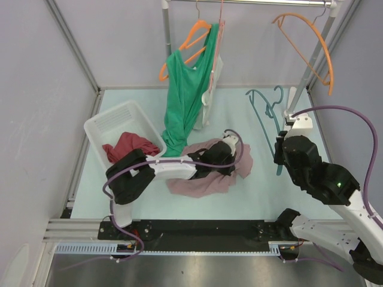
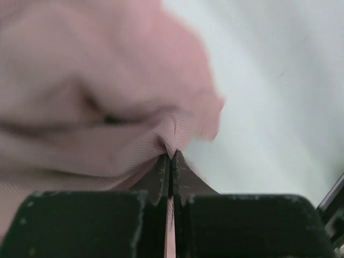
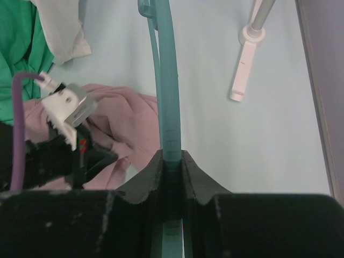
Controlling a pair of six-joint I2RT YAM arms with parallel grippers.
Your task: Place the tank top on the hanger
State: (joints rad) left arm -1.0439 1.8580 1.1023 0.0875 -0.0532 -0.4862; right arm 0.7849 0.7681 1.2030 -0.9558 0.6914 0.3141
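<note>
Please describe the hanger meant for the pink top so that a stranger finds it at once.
Follow the clothes rail down its right post to the pale table. There the right gripper clamps a thin teal hanger with a curved hook. The other three hangers, two orange and one pink, hang on the rail.

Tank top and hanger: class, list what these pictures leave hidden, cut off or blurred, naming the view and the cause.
Tank top: top view, left arm covers its middle; left wrist view, blurred up close, straps untraceable.
Hanger: right wrist view, far end runs off the top edge; near stretch hidden inside right claw.
</note>
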